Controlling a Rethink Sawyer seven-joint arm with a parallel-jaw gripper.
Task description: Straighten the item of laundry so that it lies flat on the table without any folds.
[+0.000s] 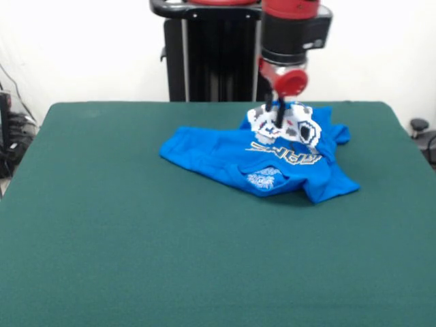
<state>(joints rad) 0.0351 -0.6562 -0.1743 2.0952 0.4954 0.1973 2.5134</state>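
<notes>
A plain white wall (82, 48) runs behind everything, evenly lit and bare. Down at the left edge a bundle of dark cables (12, 146) hangs and tangles beside some dark equipment (3, 109) that is too cut off to make out. At the right edge a small black knob-like object (418, 125) sits low against the wall, with another dark shape (431, 146) just below it.
</notes>
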